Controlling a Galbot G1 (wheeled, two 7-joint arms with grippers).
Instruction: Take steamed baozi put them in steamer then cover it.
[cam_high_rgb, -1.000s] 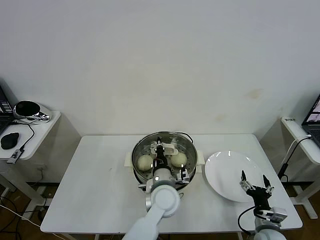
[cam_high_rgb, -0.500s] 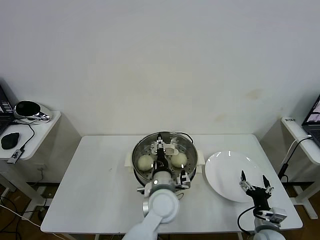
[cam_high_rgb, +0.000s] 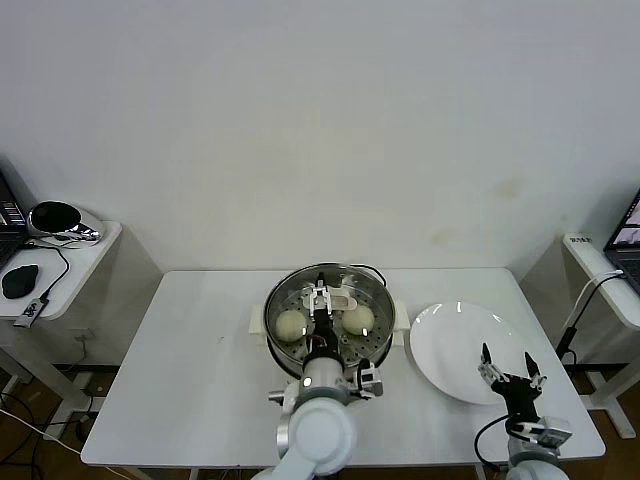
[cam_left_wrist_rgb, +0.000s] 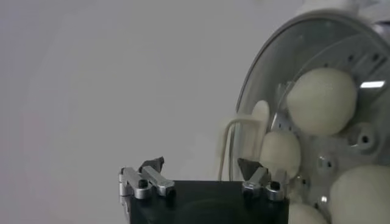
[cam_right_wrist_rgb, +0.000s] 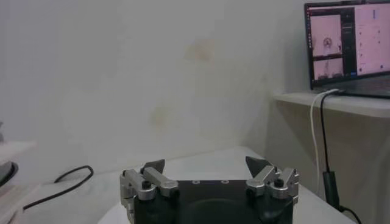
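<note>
The steamer (cam_high_rgb: 271, 315) stands mid-table with the clear glass cover (cam_high_rgb: 330, 279) lying on it; the cover's cream handle (cam_high_rgb: 341, 297) is at the centre. Two baozi (cam_high_rgb: 290, 323) (cam_high_rgb: 358, 318) show through the glass; my left arm hides the others. In the left wrist view several baozi (cam_left_wrist_rgb: 321, 100) lie under the cover's rim (cam_left_wrist_rgb: 256, 79). My left gripper (cam_high_rgb: 321, 300) (cam_left_wrist_rgb: 201, 165) hovers over the cover beside the handle (cam_left_wrist_rgb: 262, 119), open and empty. My right gripper (cam_high_rgb: 510, 375) (cam_right_wrist_rgb: 206, 167) is open and empty at the near edge of the white plate (cam_high_rgb: 455, 335).
A cable (cam_high_rgb: 372, 270) runs behind the steamer. A side table (cam_high_rgb: 60, 265) at the left holds a mouse and a shiny object. Another side table (cam_high_rgb: 605, 275) with a laptop (cam_right_wrist_rgb: 347, 42) stands at the right.
My left arm has drawn back toward me and risen. The gripper stays over the cover. The cover, the baozi and the right arm have not moved.
</note>
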